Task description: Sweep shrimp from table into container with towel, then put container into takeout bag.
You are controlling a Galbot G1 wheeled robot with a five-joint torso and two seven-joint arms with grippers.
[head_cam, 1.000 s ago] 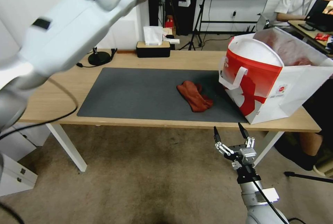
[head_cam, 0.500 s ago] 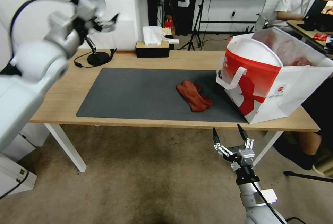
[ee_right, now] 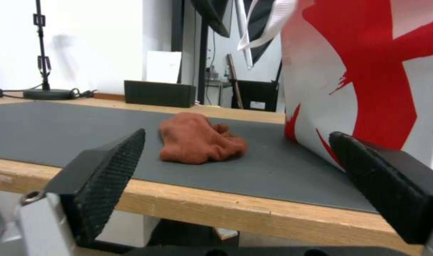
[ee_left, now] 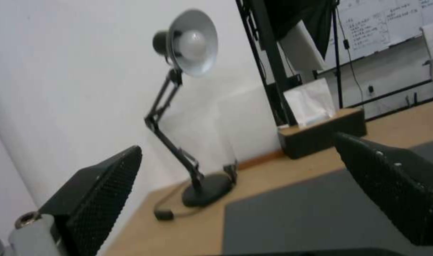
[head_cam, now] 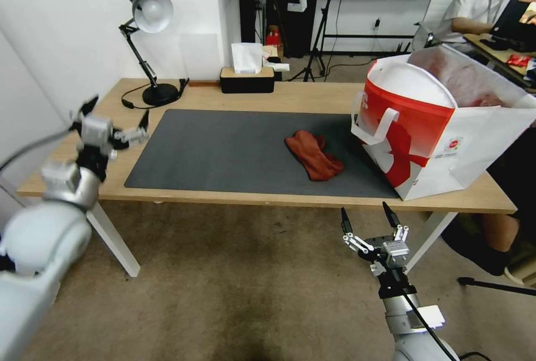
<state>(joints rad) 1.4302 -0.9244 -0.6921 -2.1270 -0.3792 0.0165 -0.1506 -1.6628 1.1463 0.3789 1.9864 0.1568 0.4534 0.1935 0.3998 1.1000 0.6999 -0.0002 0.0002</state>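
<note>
**Towel lies ahead of the right gripper; bag beside it**

Table: long top, dark mat. Takeout bag stands at its right end, ahead and slightly right of the right gripper. No shrimp or container visible on the mat.

Towel: crumpled on the mat, just left of the bag, long axis running diagonally away from the right gripper. Directly ahead of it, below its level.

Right gripper: in front of the near table edge, jaws spread wide. Judged nearer arm.

Left gripper: over the table's left end, jaws spread, well apart from the towel.
</note>
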